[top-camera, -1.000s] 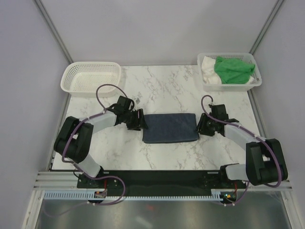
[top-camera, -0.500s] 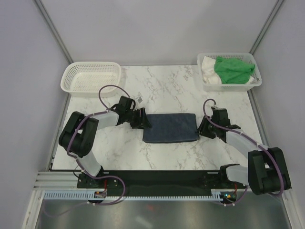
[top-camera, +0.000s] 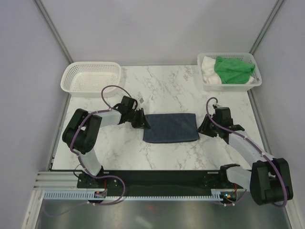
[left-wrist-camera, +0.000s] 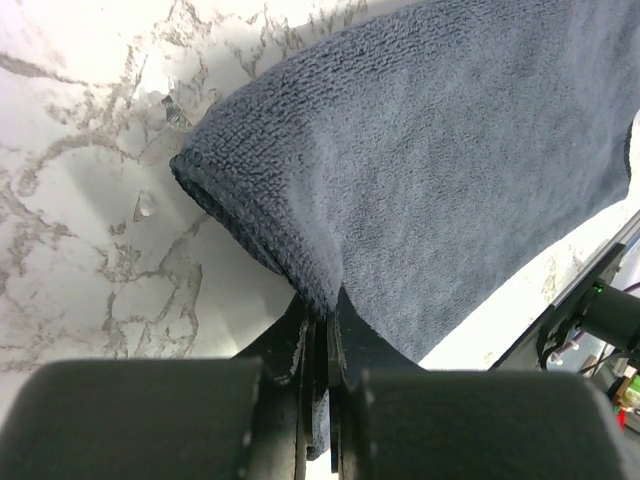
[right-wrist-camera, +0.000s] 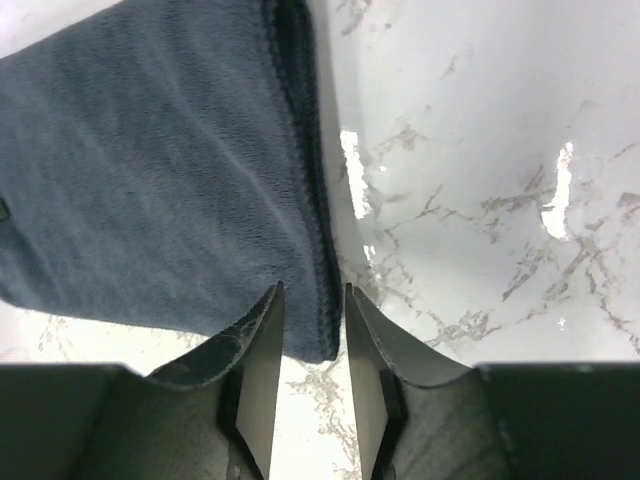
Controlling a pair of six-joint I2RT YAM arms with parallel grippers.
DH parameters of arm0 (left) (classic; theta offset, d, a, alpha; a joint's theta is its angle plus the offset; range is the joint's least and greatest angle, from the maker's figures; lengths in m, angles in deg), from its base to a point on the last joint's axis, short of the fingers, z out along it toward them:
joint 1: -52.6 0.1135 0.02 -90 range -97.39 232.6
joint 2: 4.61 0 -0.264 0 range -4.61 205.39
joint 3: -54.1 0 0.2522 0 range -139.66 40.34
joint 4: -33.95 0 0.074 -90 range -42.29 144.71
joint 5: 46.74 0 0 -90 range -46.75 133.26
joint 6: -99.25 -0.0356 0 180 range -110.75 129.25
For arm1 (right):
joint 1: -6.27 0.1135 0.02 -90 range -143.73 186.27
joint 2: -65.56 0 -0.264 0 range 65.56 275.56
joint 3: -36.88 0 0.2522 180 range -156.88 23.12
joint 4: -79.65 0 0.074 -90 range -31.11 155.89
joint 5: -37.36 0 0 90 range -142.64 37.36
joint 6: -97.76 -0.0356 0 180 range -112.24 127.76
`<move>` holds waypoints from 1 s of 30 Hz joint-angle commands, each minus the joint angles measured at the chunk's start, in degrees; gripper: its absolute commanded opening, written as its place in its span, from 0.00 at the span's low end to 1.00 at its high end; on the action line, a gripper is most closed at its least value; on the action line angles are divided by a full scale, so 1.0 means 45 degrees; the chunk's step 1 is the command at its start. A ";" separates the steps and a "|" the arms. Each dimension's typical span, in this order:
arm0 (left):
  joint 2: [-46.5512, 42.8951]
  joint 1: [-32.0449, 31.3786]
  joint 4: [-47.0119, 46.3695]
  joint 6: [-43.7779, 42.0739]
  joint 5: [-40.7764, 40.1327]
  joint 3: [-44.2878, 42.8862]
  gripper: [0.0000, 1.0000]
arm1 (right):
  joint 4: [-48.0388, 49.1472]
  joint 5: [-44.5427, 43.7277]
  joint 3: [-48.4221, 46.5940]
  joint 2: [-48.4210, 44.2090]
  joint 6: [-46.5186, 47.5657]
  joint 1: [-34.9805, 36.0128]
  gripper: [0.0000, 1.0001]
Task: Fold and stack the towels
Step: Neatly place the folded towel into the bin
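While the navy towel (top-camera: pixel 170 127) lies folded in a flat rectangle mid-desk, long side running left to right, the left jaws are pressed together on its left folded edge, pinching the cloth at the tips. The right jaws are spread a little, one finger (right-wrist-camera: pixel 262 350) on each side of the towel's right edge near a corner, with no visible squeeze. The green towel (top-camera: pixel 233 69) and white towel (top-camera: pixel 208 71) sit crumpled together in the far-right basket (top-camera: pixel 255 82). A small pale scrap (top-camera: pixel 141 99) is attached to the left wrist, print too small to read. Count: three towels, two white mesh baskets, the second basket (top-camera: pixel 90 78) at far left, two arms. The desk (top-camera: pixel 167 90) is glossy white marble-look, with plain lilac-grey walls and metal corner posts (top-camera: pixel 52 28).
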 commanded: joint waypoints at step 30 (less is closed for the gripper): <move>0.1083 -0.0007 0.5800 -0.2667 -0.2301 -0.4741 0.02 | -0.1775 0.1021 -0.2311 -0.2683 -0.1134 -0.0027 0.41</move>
